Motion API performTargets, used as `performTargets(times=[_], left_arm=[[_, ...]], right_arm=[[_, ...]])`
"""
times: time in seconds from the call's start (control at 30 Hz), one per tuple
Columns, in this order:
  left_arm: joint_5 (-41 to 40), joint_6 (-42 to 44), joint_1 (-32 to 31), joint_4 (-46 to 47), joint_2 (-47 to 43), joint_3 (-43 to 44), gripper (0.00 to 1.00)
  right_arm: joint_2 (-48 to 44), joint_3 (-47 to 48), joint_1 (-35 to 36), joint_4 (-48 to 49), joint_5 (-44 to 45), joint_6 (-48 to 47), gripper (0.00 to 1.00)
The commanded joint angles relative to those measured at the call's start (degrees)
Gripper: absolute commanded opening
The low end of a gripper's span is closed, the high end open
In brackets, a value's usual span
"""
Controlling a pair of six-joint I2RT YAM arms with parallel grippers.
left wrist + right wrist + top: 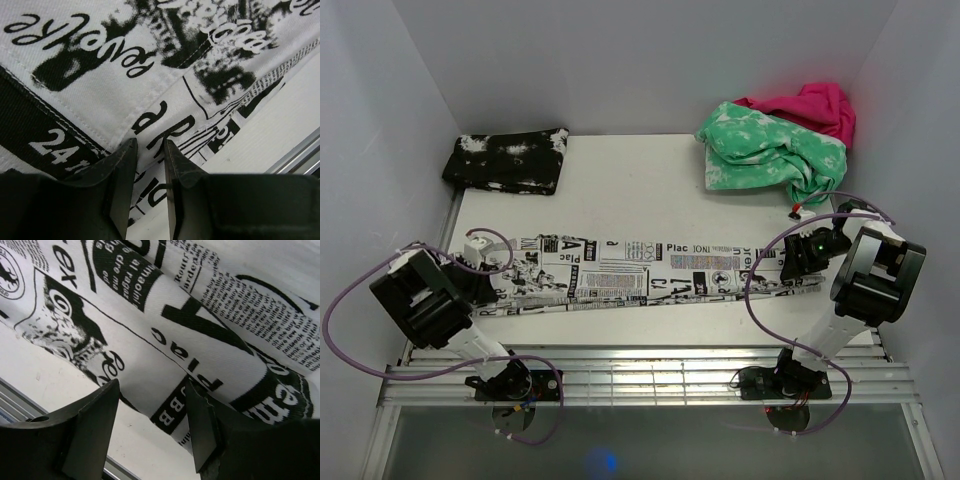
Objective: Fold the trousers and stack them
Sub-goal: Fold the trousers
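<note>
The trousers [650, 268], white with black newspaper print, lie as a long narrow strip across the white table [640, 180]. My left gripper [488, 284] is low at their left end. In the left wrist view its fingers [150, 145] stand part open with the cloth between the tips, not pinched. My right gripper [788, 262] is low at the right end. In the right wrist view it [152, 390] is open, its jaws straddling the edge of the printed cloth [165, 315] without closing on it.
A black white-speckled folded garment [507, 160] lies at the back left. A green-and-white mottled garment [772, 152] sits on a pink one [815, 105] at the back right. A slatted metal rail [640, 375] runs along the near edge. Walls enclose three sides.
</note>
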Motion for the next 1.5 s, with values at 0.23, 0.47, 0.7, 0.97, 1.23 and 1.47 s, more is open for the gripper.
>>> performTargets(times=[0.23,0.47,0.7,0.97,1.23,1.47], left_arm=[[-1.20,1.78,3.81,3.84,-3.76,1.99,0.53],[17.00,3.40,3.55,-6.03,-8.78,10.08,0.68],[19.48,-6.29,2.93,-2.88,-7.28,10.37,0.69],[6.13,-16.21,2.76,4.60,-7.38,1.04,0.50],[-3.19,-29.22,4.34,11.28,2.90,-2.56,0.47],[-7.33,-35.11,-4.15,15.68,9.76,1.46,0.45]], right_arm=[[-6.24,8.68,4.66,-7.48,-5.99,-5.42,0.63],[-5.64,20.62,25.55,-1.25,-9.08,3.36,0.64],[11.75,34.25,37.89,1.91,-9.96,6.09,0.52],[16.00,31.56,46.33,10.08,-11.01,11.71,0.41],[11.95,16.97,48.27,17.82,-7.25,20.07,0.45],[13.69,11.24,44.94,17.39,-2.23,20.07,0.45]])
